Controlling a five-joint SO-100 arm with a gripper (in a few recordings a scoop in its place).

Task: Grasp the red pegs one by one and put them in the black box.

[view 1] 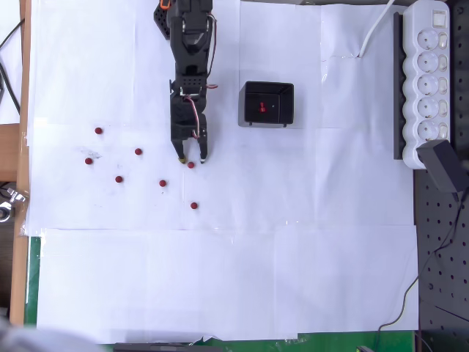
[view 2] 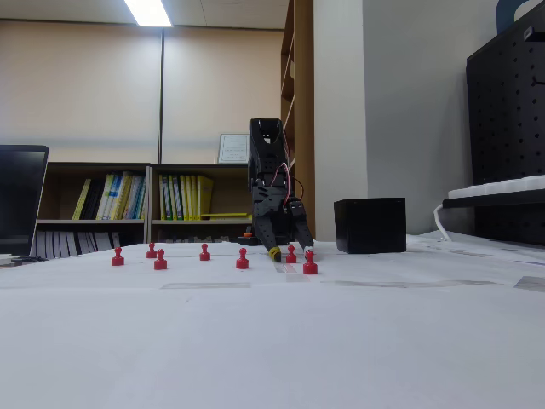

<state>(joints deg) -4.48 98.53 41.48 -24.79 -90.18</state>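
Your gripper (view 1: 191, 159) stands low near the tabletop's (view 1: 220, 279) middle, jaws spread astride one red peg (view 1: 190, 165), positioned to pinch it for the black box (view 1: 267, 104).

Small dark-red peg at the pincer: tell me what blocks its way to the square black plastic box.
Nothing visible. The pincer straddles the small dark-red peg; bare white paper lies between it and the square black plastic box.
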